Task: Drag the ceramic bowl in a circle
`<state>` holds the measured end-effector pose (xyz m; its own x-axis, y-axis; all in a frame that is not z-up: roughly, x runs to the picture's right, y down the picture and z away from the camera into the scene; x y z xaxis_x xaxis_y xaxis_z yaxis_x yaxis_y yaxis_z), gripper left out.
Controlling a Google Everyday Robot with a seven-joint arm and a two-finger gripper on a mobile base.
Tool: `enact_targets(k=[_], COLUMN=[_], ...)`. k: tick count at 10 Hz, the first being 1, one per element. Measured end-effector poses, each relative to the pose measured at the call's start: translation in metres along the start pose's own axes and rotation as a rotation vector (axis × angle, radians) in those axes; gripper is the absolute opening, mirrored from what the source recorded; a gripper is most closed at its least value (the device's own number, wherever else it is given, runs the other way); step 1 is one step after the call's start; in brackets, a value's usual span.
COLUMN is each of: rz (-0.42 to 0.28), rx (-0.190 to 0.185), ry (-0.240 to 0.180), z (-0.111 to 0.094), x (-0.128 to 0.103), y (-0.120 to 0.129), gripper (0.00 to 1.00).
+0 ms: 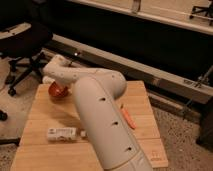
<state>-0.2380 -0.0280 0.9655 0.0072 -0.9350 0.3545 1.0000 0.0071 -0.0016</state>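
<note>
Gripper [52,81] low over wooden table [145,107], at 1 o'clock edge of ceramic bowl [59,92]. Fingers closed; can't tell if clamped on rim. Bowl upright near table's 10 o'clock corner. White arm [100,115] covers table centre. White bottle [61,133] lying flat at 7 o'clock, orange carrot-like item [128,117] at 3 o'clock. Office chair [25,35] off table at 10 o'clock.

Claw [54,86] at the ceramic bowl [58,92]; white packet [61,133] lies nearer, bare table [45,116] between them.
</note>
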Motion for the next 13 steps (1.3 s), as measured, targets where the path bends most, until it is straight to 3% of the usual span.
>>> enact_targets(k=[3, 7, 9, 13], rz=[0.105, 0.250, 0.277, 0.248], rx=[-0.085, -0.194, -0.215, -0.231], ry=[0.019, -0.008, -0.035, -0.135], z=[0.010, 0.019, 0.016, -0.001], x=[0.019, 0.007, -0.012, -0.088], y=[0.065, 0.160, 0.184, 0.210], gripper=[0.00, 0.00, 0.00, 0.00])
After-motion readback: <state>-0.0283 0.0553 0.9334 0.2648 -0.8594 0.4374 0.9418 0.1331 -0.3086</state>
